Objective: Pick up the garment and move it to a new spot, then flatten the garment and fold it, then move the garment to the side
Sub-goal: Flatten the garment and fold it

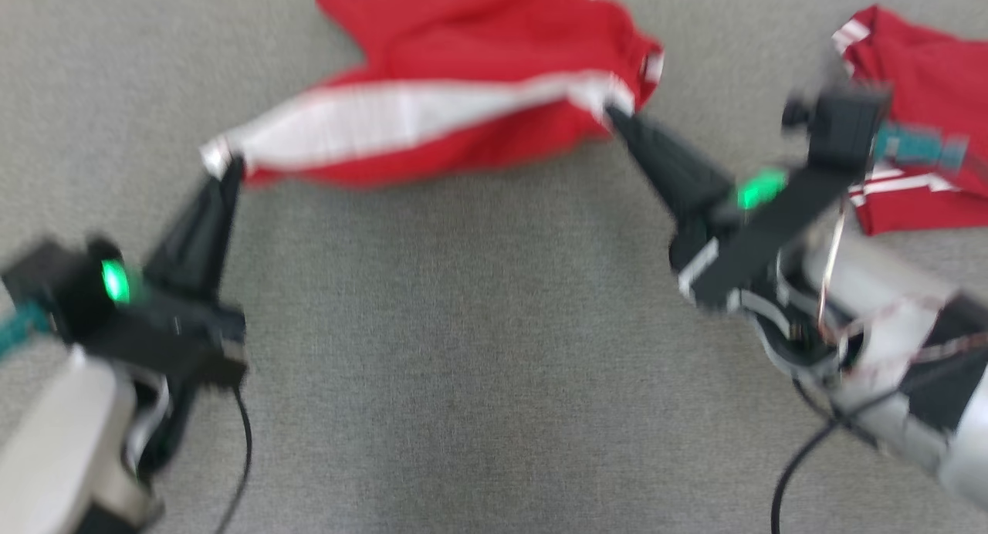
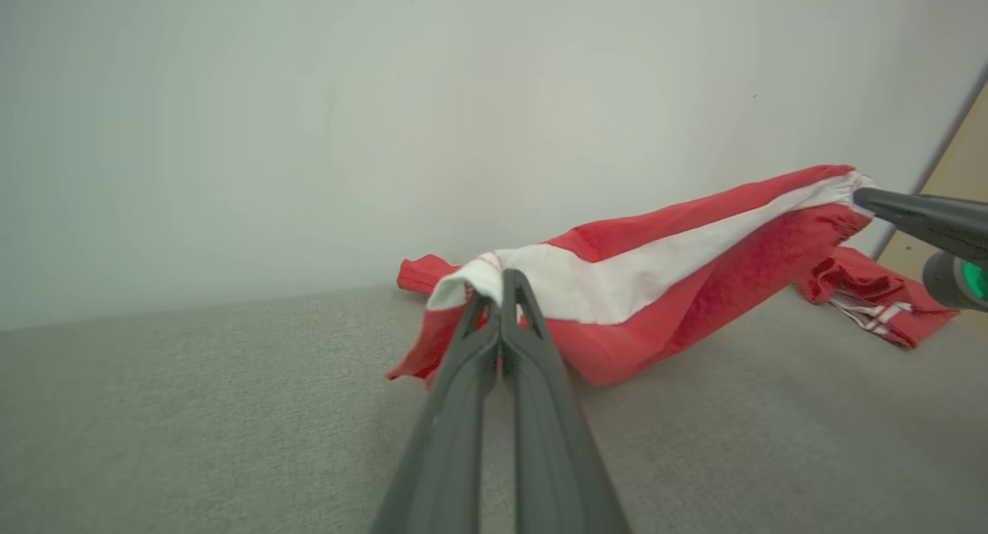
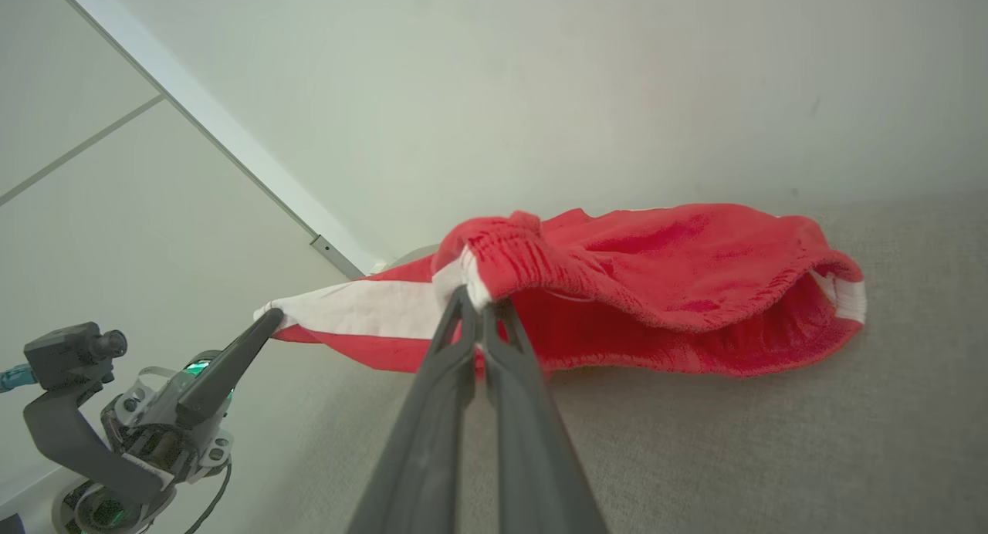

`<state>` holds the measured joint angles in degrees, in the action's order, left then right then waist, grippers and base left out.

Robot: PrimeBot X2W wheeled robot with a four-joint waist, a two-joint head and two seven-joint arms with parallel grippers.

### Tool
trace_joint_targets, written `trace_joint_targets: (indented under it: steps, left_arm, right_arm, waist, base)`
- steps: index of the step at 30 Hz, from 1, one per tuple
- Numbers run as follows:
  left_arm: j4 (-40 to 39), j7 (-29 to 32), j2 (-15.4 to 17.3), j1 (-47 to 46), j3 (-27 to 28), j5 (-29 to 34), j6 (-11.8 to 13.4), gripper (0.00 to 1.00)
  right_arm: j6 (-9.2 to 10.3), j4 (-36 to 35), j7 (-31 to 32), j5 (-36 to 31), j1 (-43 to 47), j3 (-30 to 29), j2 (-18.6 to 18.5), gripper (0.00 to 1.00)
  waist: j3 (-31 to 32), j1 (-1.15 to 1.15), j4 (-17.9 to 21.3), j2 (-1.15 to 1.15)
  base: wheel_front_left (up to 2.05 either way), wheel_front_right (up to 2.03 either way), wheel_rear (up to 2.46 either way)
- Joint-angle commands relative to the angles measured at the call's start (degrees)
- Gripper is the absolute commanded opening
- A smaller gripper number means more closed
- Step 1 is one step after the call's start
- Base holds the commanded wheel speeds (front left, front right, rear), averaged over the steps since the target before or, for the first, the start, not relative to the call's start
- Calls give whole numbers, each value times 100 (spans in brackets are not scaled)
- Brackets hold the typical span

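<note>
**Garment Stretched Between Both Grippers**

The work surface (image 1: 494,364) was a grey, coarse-woven fabric that met a plain pale wall (image 2: 309,133) at the rear. The garment (image 1: 463,48), red napped cloth with a broad white stripe, lay at the far centre of the surface with its near edge lifted. The left gripper (image 1: 229,166) had its jaws pinched on the stripe's left end. The right gripper (image 1: 611,114) had its jaws pinched on the gathered waistband at the right end. The stripe ran taut between them. A second red garment (image 1: 926,63) lay folded to the right, apart.
</note>
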<state>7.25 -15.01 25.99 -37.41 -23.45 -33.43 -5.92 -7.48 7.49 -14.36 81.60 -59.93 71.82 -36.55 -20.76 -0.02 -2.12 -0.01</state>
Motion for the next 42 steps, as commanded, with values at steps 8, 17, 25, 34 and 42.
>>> trace_joint_targets:
  steps: [8, 17, 25, 34, 42]
  left_arm:
    - [-639, -25, -124, 1834, 253, -94, -43, 0]
    - [-838, -24, -449, 3126, 524, 365, 43, 0]
    - [-785, -25, -722, 3919, 720, 1009, 70, 0]
    - [-861, -25, -1021, 4653, 1139, 1217, 1, 0]
    - [-923, -25, -929, 4298, 1301, 1423, -98, 0]
  right_arm:
    - [-2, -653, -44, 60, 1427, 130, -604, 0]
    - [-2, -900, -75, -108, 2634, 157, -970, 0]
    - [-2, -943, 228, -406, 3426, 163, -1032, 0]
    - [-2, -1112, 516, -148, 4053, 144, -1237, 0]
    - [-2, -1190, 267, -407, 3975, -61, -1001, 0]
  waist:
    - [963, 2, 8, 1]
    - [1394, 2, -50, 1]
    - [1664, 2, 4, 1]
    - [1855, 2, -4, 1]
    - [1845, 2, 23, 1]
  base:
    - [0, 0, 0]
    - [0, 0, 0]
    - [0, 0, 0]
    - [0, 0, 0]
    - [0, 0, 0]
